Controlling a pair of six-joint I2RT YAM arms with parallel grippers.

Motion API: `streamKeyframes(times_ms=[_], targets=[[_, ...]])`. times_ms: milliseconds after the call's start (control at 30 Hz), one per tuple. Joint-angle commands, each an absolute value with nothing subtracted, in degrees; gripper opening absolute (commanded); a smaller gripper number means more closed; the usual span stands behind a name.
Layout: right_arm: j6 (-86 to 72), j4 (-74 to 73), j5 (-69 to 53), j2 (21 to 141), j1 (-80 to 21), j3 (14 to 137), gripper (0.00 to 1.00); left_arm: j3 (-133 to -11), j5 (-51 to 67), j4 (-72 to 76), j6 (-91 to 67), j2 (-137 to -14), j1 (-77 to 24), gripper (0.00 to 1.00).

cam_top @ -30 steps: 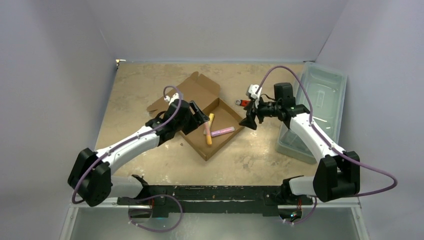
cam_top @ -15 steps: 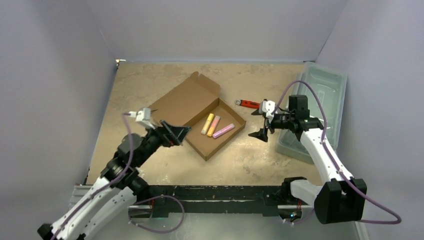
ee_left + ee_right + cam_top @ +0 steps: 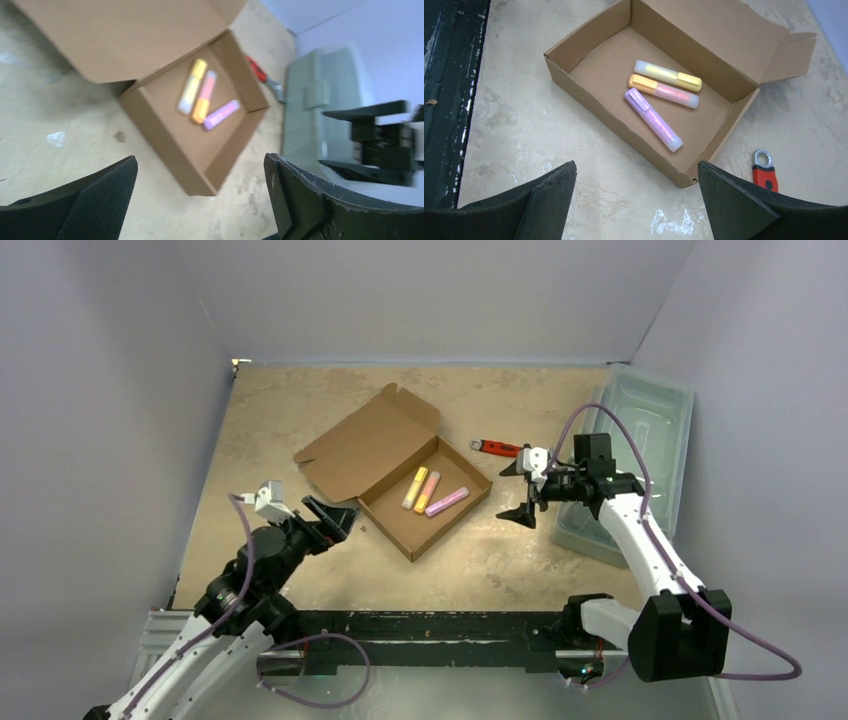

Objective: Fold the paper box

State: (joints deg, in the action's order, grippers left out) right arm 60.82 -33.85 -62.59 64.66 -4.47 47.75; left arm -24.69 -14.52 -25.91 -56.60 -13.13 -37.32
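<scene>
The paper box (image 3: 365, 445) is brown cardboard and lies in the middle of the table. Its lid flap is spread flat to the far left and its shallow tray is open. The wrist views show the box floor (image 3: 220, 145) (image 3: 609, 70). Three highlighters (image 3: 428, 492) (image 3: 664, 82), yellow, orange and purple, lie side by side in the tray. My left gripper (image 3: 338, 513) (image 3: 200, 165) hangs open and empty just off the tray's near-left corner. My right gripper (image 3: 515, 492) (image 3: 636, 167) stands open and empty to the right of the tray, clear of it.
A red-handled wrench (image 3: 497, 448) (image 3: 765, 172) lies on the table just right of the box, behind my right gripper. A translucent grey-green bin (image 3: 630, 450) (image 3: 310, 110) stands along the right wall. Grey walls enclose the table on three sides.
Both arms have drawn back from the box, the left toward the near left, the right slightly toward the near side. Both grippers have opened wide. The highlighters now lie side by side.
</scene>
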Motion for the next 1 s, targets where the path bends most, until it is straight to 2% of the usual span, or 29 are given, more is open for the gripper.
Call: streamKeyframes(times_ms=[0, 233, 400, 500, 567, 633, 767, 867, 967], targets=[[62.73, -36.45, -63.33, 66.17, -4.58, 50.47, 0.93, -20.96, -21.47, -23.99, -58.22, -17.27, -37.53, 0.95], [66.48, -40.54, -62.36, 67.77, -4.69, 51.47, 0.93, -16.16, -29.66, -14.66, -58.45, -22.30, -37.25, 0.96], [67.60, -41.60, -62.98, 70.59, -4.73, 52.65, 0.93, -17.21, -27.71, -12.17, -57.51, -23.19, -33.68, 0.99], [67.95, -43.18, -63.25, 72.49, -4.66, 54.51, 0.93, -18.00, -19.28, -9.57, -58.87, -22.70, -27.46, 0.99], [68.31, -45.06, -62.11, 73.94, -4.69, 56.90, 0.93, -19.52, -11.56, -7.25, -59.64, -26.63, -22.10, 0.99], [67.73, -46.46, -60.79, 75.91, -4.72, 59.50, 0.93, -22.67, -2.98, -5.74, -59.55, -34.30, -15.92, 0.99], [68.67, -52.47, -61.62, 80.78, -4.78, 65.40, 0.91, -29.80, 11.08, -6.22, -57.65, -50.58, -6.27, 0.90], [65.72, -52.35, -61.77, 82.25, -5.01, 67.55, 0.90, -33.38, 10.15, -10.22, -55.42, -55.28, -5.00, 0.89], [62.63, -51.76, -58.43, 83.01, -5.57, 68.88, 0.90, -31.28, 10.76, -8.98, -57.08, -56.50, -2.76, 0.89]])
